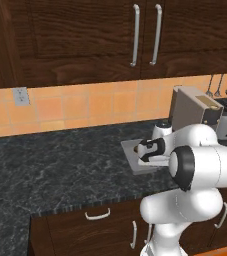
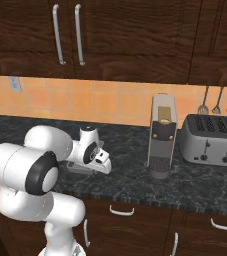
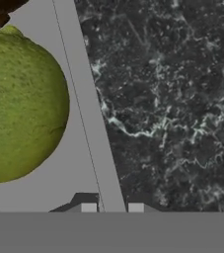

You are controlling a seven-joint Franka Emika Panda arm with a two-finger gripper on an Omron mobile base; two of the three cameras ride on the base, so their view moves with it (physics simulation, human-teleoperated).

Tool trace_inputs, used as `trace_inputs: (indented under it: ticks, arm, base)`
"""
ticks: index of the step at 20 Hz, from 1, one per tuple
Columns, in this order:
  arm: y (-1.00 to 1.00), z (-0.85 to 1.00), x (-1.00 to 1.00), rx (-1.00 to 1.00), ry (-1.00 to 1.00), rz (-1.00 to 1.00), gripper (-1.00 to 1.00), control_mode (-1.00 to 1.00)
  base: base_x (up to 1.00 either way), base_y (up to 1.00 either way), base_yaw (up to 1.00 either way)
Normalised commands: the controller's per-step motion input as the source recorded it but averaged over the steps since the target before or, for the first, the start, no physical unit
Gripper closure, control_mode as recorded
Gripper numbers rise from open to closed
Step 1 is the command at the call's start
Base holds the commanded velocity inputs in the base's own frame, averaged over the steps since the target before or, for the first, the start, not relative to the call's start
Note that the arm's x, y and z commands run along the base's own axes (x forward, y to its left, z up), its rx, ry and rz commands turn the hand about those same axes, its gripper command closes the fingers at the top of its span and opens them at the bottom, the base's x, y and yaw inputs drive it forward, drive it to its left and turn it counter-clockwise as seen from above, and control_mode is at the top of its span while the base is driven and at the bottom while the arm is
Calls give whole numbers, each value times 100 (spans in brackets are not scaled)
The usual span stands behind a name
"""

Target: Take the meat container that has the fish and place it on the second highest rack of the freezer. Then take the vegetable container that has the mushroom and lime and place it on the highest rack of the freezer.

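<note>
The lime [image 3: 19, 104] is seen lying inside the grey vegetable container [image 3: 91, 128], close against its rim wall, with a scrap of the brown mushroom [image 3: 0, 10] beyond it. The container is set on the dark marble counter [image 1: 60, 170], well to the left of the coffee machine [image 2: 162, 135]. The gripper [image 3: 111, 207] is lowered onto the rim, and the fingers [image 3: 135, 207] appear pinched on the thin wall, one on each side of it. Such an edge hold is judged precarious: if the container is lifted, it could tilt about the pinch, and the lime and mushroom could be rolled out or the wall let slip.
</note>
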Motion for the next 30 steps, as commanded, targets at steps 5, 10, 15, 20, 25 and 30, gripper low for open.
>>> trace_inputs:
  ticks: [5, 10, 15, 20, 25, 30]
  arm:
    - [0, 29, -28, 0, 0, 0, 100, -100]
    - [-3, 57, -48, 0, -2, 0, 100, -100]
    - [0, 83, -72, 0, -1, 0, 100, -100]
    - [5, 76, -94, 0, -4, 0, 100, -100]
    - [7, 81, -94, 0, -8, 6, 100, -100]
    - [35, 99, -48, 0, -7, 8, 100, -100]
  base:
    - [0, 0, 0]
    - [0, 0, 0]
    - [0, 0, 0]
    - [0, 0, 0]
    - [0, 0, 0]
    - [0, 0, 0]
